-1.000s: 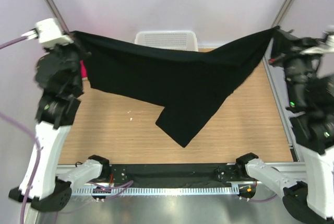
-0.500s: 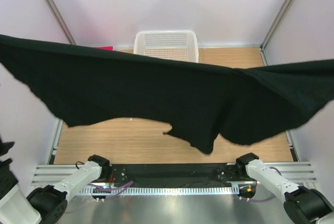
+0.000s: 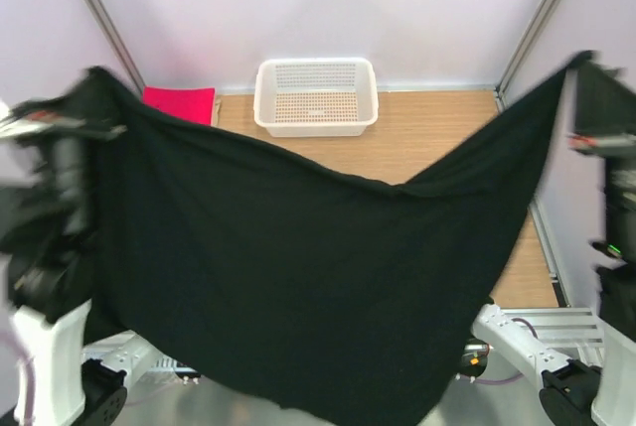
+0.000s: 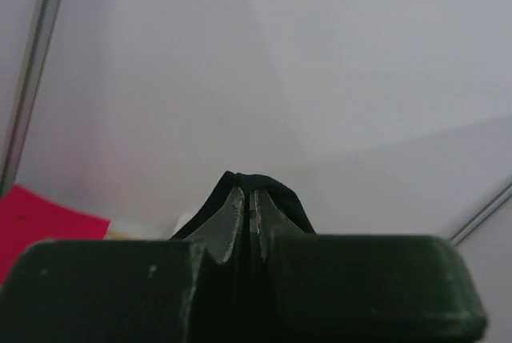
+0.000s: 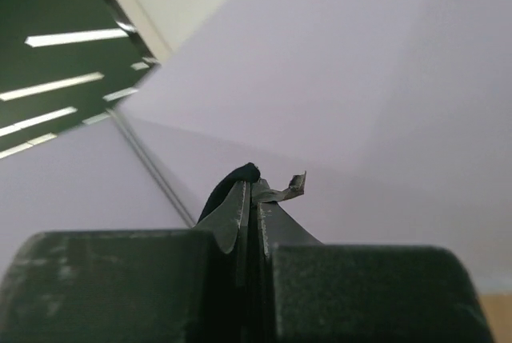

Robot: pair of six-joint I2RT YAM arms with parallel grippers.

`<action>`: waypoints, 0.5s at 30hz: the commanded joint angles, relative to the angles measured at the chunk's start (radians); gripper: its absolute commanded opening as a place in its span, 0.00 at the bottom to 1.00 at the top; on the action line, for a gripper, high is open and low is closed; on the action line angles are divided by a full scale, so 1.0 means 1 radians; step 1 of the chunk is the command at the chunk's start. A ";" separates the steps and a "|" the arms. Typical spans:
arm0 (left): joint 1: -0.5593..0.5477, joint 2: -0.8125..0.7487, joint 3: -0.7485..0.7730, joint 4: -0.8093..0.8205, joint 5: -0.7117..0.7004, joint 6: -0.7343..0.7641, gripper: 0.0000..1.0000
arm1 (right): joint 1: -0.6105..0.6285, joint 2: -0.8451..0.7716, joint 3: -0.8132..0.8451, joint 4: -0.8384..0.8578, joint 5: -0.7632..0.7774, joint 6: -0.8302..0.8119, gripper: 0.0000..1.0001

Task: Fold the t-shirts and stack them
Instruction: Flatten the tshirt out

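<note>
A large black t-shirt (image 3: 298, 277) hangs spread in the air between my two arms, held up high and sagging in the middle. It covers the near half of the table. My left gripper (image 4: 248, 195) is shut on a fold of its black cloth (image 4: 248, 179) at the upper left corner. My right gripper (image 5: 250, 191) is shut on the other corner, black cloth (image 5: 236, 177) bunched at the fingertips. A bright pink-red t-shirt (image 3: 181, 104) lies flat at the far left of the table.
A white mesh basket (image 3: 316, 96) stands at the back middle of the wooden table (image 3: 437, 138). Metal frame posts (image 3: 537, 19) rise at the back corners. The arm bases (image 3: 517, 342) sit at the near edge, partly behind the cloth.
Both arms have swung up and apart with the black t-shirt. The cloth has gone from stretched in the air over the table to spread wide and hanging near the camera.
</note>
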 commanded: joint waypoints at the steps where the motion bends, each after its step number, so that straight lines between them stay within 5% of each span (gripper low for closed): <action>1: 0.001 0.105 -0.181 0.027 -0.030 0.034 0.00 | -0.004 0.011 -0.208 0.021 0.113 -0.109 0.01; 8: 0.022 0.310 -0.500 0.199 -0.088 0.109 0.00 | -0.003 0.016 -0.733 0.213 0.329 -0.310 0.01; 15: 0.040 0.623 -0.530 0.381 -0.133 0.224 0.00 | -0.018 0.273 -0.912 0.452 0.421 -0.458 0.01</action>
